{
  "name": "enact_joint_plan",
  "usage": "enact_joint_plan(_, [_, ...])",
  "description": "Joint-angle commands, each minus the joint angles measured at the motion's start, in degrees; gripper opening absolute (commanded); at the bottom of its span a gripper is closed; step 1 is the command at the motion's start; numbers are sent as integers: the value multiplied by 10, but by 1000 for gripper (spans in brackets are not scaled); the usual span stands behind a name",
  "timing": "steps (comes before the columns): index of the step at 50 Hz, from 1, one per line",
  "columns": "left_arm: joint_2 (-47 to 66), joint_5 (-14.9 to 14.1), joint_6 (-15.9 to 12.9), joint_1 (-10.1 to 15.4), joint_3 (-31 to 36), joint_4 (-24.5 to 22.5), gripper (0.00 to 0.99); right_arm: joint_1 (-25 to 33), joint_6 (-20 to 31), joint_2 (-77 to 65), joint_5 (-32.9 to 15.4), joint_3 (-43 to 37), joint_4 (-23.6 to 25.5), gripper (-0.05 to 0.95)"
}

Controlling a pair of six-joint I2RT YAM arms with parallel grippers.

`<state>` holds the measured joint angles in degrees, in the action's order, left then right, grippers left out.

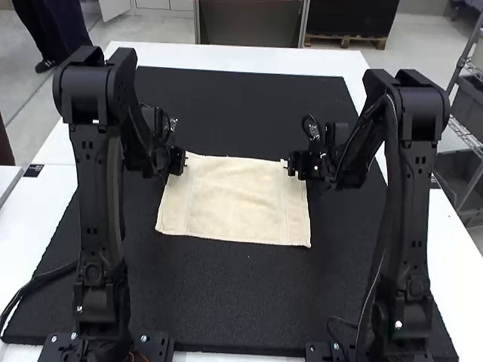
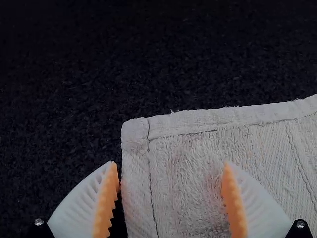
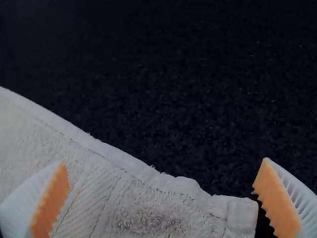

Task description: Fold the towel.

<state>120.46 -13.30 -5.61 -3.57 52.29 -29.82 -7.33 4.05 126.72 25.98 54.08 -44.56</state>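
towel (image 1: 234, 200) is lying spread out on the dark mat (image 1: 226, 302), roughly between the two arms, long axis running side to side in the high view. what matters for the fold, imo, is the far edge: each gripper is at its own far corner, and most of the cloth lies from there back toward the arm bases. left gripper (image 2: 171, 163) is nearer the left corner, right gripper (image 3: 164, 161) nearer the right one, so no reaching across needed. right one is wide open, left about half open, with nothing pinched; each has one finger out past the towel's side and the other over the cloth. next i'd guess both close on those corners and bring the far edge back over the rest.

hard to make out tho: the grippers cover the far corners in the high view, and the wrist views cut the towel off partway. can't tell if any fingertip touches cloth, or how many layers there are. white table (image 1: 249, 56) sits under it all.
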Motion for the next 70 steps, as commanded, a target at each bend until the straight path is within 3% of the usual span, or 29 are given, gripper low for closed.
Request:
enact_joint_plan(1, [20,3,-7,-12,7,6,492,4,-3,18,-28,4,5,908])
enact_joint_plan(13, [20,-1,-7,-12,7,9,492,-2,28,15,-59,-2,16,905])
enact_joint_plan(43, [19,-13,-6,-19,7,13,490,16,18,-81,-65,-52,33,903])
enact_joint_plan(61, [14,-20,-6,-19,7,20,489,-3,35,-74,-75,-66,46,902])
enact_joint_plan(70, [13,-27,-6,-19,7,25,489,-11,34,-56,-74,-59,44,716])
